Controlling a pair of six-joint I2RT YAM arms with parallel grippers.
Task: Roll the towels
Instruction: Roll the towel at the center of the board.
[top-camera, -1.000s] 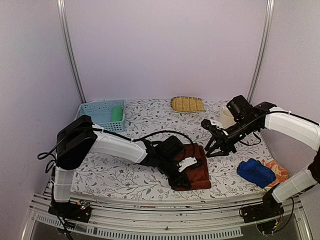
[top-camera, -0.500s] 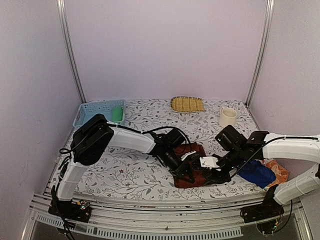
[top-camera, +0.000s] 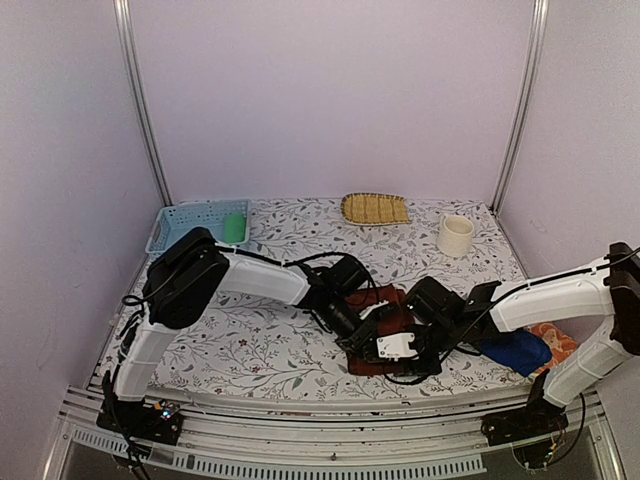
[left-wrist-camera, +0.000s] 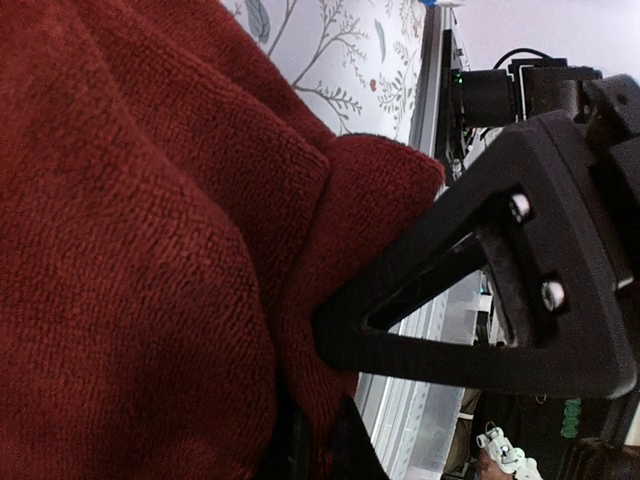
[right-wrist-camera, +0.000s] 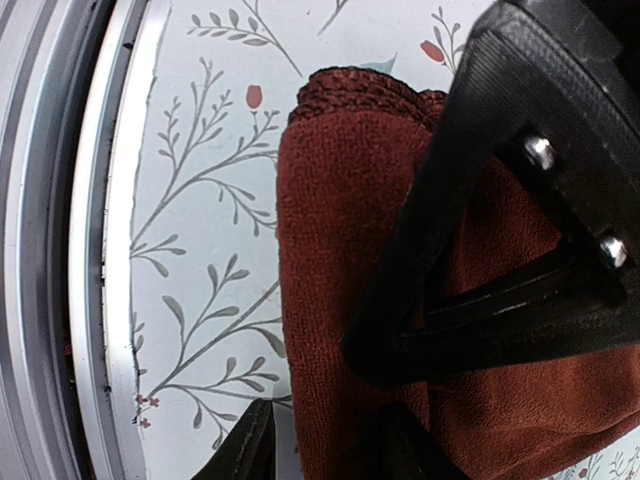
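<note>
A dark reddish-brown towel (top-camera: 385, 305) lies folded near the table's front edge. My left gripper (top-camera: 368, 338) is shut on a fold of it; in the left wrist view the towel (left-wrist-camera: 150, 250) fills the picture and my left gripper (left-wrist-camera: 320, 432) pinches the cloth. My right gripper (top-camera: 386, 360) is low at the same towel's front edge. It is open in the right wrist view (right-wrist-camera: 325, 442), astride the towel's (right-wrist-camera: 325, 230) edge. A blue towel (top-camera: 515, 350) and an orange towel (top-camera: 557, 335) lie at the right. A green towel (top-camera: 234, 228) stands in the basket.
A pale blue basket (top-camera: 190, 222) stands at the back left, a yellow woven tray (top-camera: 374, 208) at the back middle, and a cream cup (top-camera: 455, 235) at the back right. The table's metal front rail (right-wrist-camera: 90, 250) runs close to the towel.
My right arm has swung down from the air at the back right to the reddish-brown towel's front edge, jaws unchanged. My left gripper has stayed shut on the towel, shifting slightly.
</note>
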